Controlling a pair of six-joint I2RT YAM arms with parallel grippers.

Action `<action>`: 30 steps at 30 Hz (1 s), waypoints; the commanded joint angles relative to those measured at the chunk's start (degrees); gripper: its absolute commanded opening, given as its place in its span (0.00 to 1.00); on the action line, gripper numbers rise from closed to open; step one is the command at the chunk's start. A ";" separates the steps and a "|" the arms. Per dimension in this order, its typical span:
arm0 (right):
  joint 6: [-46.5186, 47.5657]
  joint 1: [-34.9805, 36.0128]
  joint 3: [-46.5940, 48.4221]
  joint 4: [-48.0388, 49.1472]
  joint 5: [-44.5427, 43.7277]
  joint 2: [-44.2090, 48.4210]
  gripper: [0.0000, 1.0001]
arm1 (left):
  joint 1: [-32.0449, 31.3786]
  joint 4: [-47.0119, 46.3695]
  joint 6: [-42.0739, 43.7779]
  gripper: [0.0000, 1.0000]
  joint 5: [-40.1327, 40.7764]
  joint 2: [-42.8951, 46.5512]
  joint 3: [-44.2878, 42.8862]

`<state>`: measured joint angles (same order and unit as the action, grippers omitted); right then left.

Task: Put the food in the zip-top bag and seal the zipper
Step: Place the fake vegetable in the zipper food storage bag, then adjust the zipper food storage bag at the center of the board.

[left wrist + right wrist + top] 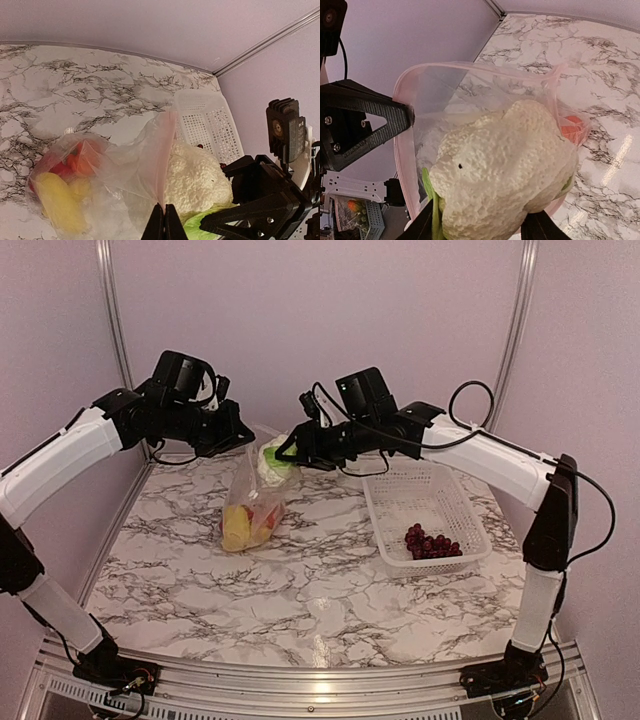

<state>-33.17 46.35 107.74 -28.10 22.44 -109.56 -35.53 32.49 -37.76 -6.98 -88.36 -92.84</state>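
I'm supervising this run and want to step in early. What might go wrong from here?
1. The cauliflower in the right gripper looks nearly as wide as the mouth of the zip-top bag; it may snag on the rim or drop outside.
2. The left gripper pinches only one edge of that mouth; a push might tug it loose.
3. The grapes lie in the basket, and the bag may get crowded.

Bright even light, soft shadows, glare streaks on glossy table [619, 152]
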 commanded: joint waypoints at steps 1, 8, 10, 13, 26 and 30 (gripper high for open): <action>0.80 0.64 1.55 -2.25 0.21 0.90 0.49 | -0.16 -3.50 -0.26 0.00 1.21 2.90 0.37; 1.79 0.67 9.71 -4.28 5.51 -5.76 0.56 | -0.16 -3.79 -0.39 0.00 -0.84 1.28 0.90; 1.90 0.61 11.59 -5.09 7.50 -7.95 0.60 | -0.16 -3.72 -0.04 0.00 -0.84 1.03 0.61; 2.29 0.67 12.45 -5.06 9.37 -8.61 0.71 | -0.16 -2.88 0.93 0.00 -0.44 0.80 0.06; 3.59 -0.87 13.68 -11.49 7.31 -3.10 0.99 | 0.06 -2.30 1.70 0.00 0.99 1.00 0.57; 3.46 -2.53 11.36 -15.96 -2.77 -1.48 0.99 | 0.10 -2.43 1.86 0.00 0.66 0.76 0.57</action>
<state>-29.91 45.67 120.75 -39.22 28.01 -114.61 -35.53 31.57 -36.88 -6.37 -87.50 -92.38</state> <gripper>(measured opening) 0.985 0.016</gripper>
